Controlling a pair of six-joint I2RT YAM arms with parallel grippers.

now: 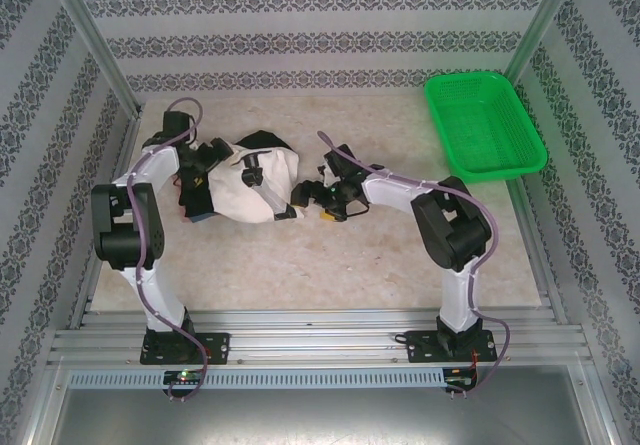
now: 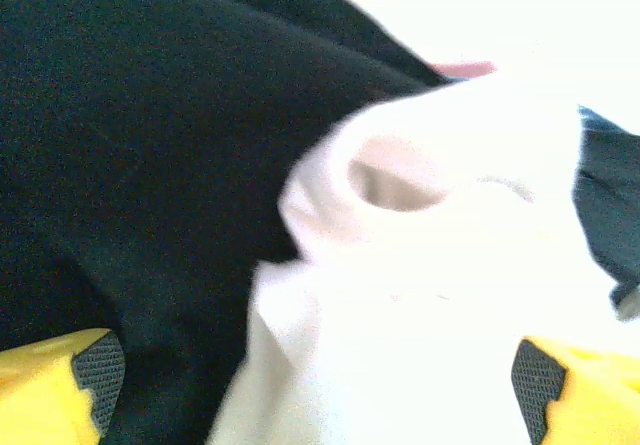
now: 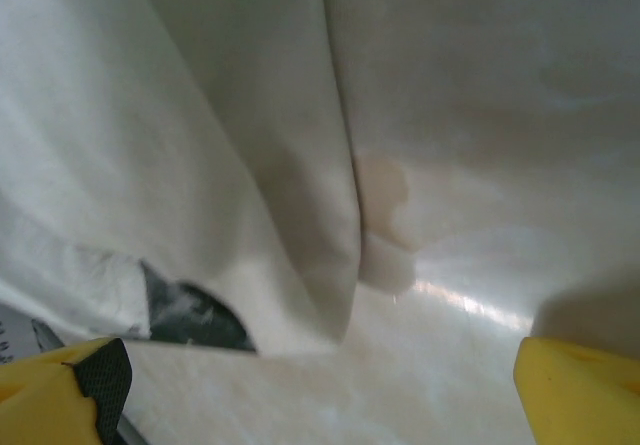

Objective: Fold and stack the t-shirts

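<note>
The t-shirts lie crumpled together in one heap at the table's middle left. The cream t-shirt (image 1: 245, 193) is on top, and the black t-shirt (image 1: 262, 142) shows at the heap's back and left edges. My left gripper (image 1: 207, 161) is over the heap's left side. In the left wrist view it (image 2: 315, 390) is open, its yellow fingers (image 2: 60, 395) wide apart, with black t-shirt (image 2: 130, 145) on the left and cream t-shirt (image 2: 430, 265) on the right. My right gripper (image 1: 312, 193) is at the heap's right edge. It (image 3: 315, 390) is open, just above the table (image 3: 450, 365), facing a hanging fold of cream t-shirt (image 3: 200, 115).
A green mesh basket (image 1: 485, 125) stands at the table's back right corner. Bare tabletop (image 1: 330, 265) stretches in front of the heap and to its right. Patterned walls and metal posts close in the table's sides and back.
</note>
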